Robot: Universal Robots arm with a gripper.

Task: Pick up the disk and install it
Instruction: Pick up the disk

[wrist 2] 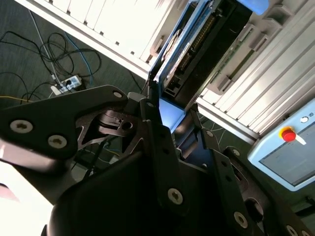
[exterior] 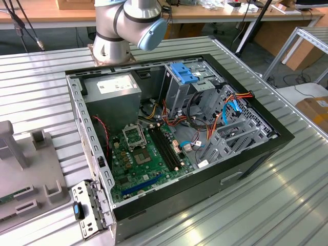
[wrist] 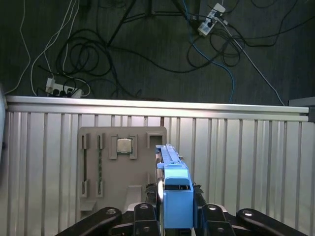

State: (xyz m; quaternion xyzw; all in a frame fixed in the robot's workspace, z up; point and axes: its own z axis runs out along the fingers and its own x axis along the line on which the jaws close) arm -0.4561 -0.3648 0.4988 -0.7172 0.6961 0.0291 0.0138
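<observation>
- Presently, in the exterior view, I see an open computer case [exterior: 277, 136] lying on its side on a ribbed metal table [exterior: 46, 72].
- Inside the case are a green motherboard [exterior: 143, 164], a grey power supply [exterior: 115, 92] with a white label, and a tall grey drive cage [exterior: 179, 97] with a blue plastic top.
- Orange, red and blue cables [exterior: 215, 118] loop between the cage and the motherboard.
- A grey fixture tray [exterior: 31, 174] sits on the table at the exterior view's left, apart from the case.
- In the first wrist view the tray holds a square processor chip [wrist: 124, 145] in a pocket and a thin green board [wrist: 100, 164] in a slot.
- The robot base [exterior: 115, 31] stands behind the case, and its upper part is cut off by the frame.
- The cables hide much of the case floor beside the cage.
- In both wrist views the gripper's black body covers the near end of the disk.
- In the second wrist view the disk's far end and a pendant [wrist 2: 288, 152] with a red button run out of frame.
- The gripper [wrist: 177, 216] has its fingers [wrist 2: 150, 110] clamped on the disk [wrist: 175, 187], which is held in the air above the ribbed table.
- The disk is flat and dark, and it has bright blue side rails and a blue end tab.
- It appears edge-on in the first wrist view and slanted in the second.
</observation>
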